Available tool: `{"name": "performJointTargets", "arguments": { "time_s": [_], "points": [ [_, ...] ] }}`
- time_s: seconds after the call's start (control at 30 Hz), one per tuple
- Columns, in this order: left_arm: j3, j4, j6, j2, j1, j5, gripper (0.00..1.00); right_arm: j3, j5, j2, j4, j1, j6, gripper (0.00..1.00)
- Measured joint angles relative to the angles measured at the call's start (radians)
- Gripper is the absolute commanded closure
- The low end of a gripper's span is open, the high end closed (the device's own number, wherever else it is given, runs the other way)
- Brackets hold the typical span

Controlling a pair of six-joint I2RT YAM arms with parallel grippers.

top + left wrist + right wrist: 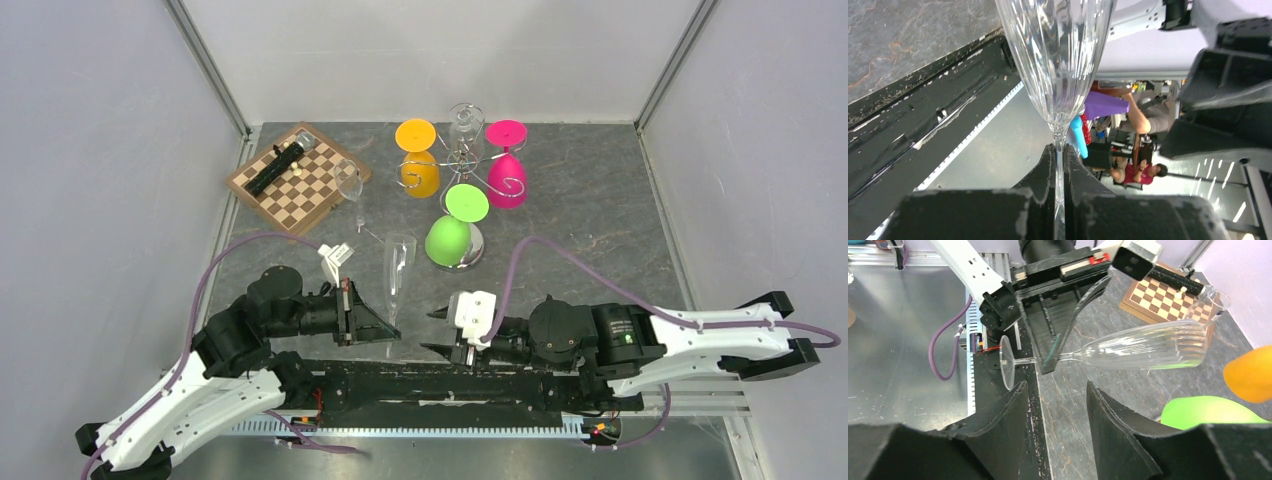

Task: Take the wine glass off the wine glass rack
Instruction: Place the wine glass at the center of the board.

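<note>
Left pincer [392, 330] is clamped tight on the stem of the clear wine glass [397, 268], held sideways with the bowl pointing to 12 o'clock. Right pincer [432, 332] sits at its 3 o'clock, jaws apart, empty. Both arms are raised, wrists turned inward. Behind that is a green glass [450, 236], then the wine glass rack [462, 160], with a chessboard [297, 180] at 10 o'clock.

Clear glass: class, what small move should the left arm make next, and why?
Probably move it toward the right claw to hand it over: the left claw is shut on the stem, the clear glass lies sideways, already off the rack, and the right claw stands open.
</note>
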Motion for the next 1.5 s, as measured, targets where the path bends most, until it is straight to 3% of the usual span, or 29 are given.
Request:
{"name": "performJointTargets", "arguments": {
  "time_s": [0.3, 0.43, 0.67, 0.8, 1.17, 1.5],
  "points": [
    [0.019, -0.137, 0.215, 0.024, 0.0, 0.108, 0.98, 0.23, 0.009, 0.053, -0.222, -0.015, 0.091, 0.51],
    [0.05, -0.199, 0.307, 0.029, 0.0, 0.145, 0.98, 0.333, -0.057, 0.088, -0.301, -0.087, 0.124, 0.53],
    [0.105, -0.283, 0.438, 0.028, 0.0, 0.197, 0.98, 0.403, -0.299, 0.148, -0.386, -0.352, 0.2, 0.53],
    [0.148, -0.323, 0.501, 0.019, 0.0, 0.217, 0.98, 0.409, -0.431, 0.17, -0.414, -0.422, 0.224, 0.53],
    [0.163, -0.338, 0.589, -0.05, 0.0, 0.277, 0.98, 0.502, -0.756, 0.227, -0.408, -0.524, 0.225, 0.53],
    [0.166, -0.363, 0.659, -0.053, 0.0, 0.307, 0.98, 0.552, -0.944, 0.327, -0.419, -0.568, 0.177, 0.56]
  ]
}}
